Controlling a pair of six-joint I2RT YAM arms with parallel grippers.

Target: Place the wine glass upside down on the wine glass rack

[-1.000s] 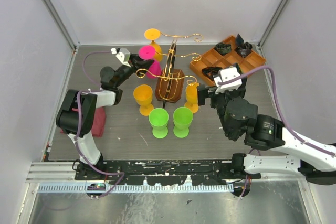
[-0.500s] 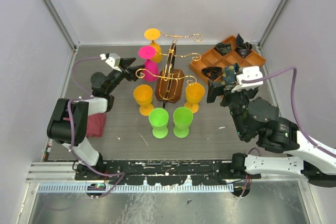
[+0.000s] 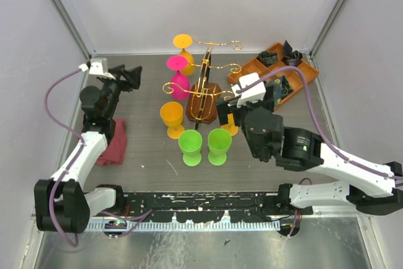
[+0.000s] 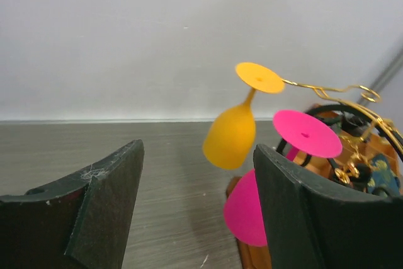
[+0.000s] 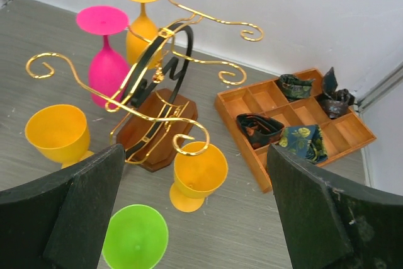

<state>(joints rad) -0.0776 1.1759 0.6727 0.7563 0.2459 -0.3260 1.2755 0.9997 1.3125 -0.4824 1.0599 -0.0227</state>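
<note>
The wine glass rack point(image 3: 204, 92), gold wire on a dark wooden base, stands mid-table. A pink glass point(image 3: 179, 79) and an orange glass point(image 3: 184, 45) hang upside down on its left arms. My left gripper point(image 3: 133, 77) is open and empty, left of the pink glass; its wrist view shows the hung orange glass point(image 4: 233, 133) and the pink one point(image 4: 252, 209) ahead. My right gripper point(image 3: 228, 108) is open above an upright orange glass point(image 5: 198, 174) standing beside the rack's point(image 5: 157, 92) front right scroll. That glass is mostly hidden in the top view.
Another upright orange glass point(image 3: 171, 118) and two green glasses point(image 3: 190, 146) point(image 3: 219, 145) stand in front of the rack. An orange compartment tray point(image 3: 280, 70) with dark cloths sits at back right. A red cloth point(image 3: 113, 143) lies at left.
My left gripper has drawn back left, away from the hung pink glass. My right arm has swung left from the tray side to over the upright orange glass.
</note>
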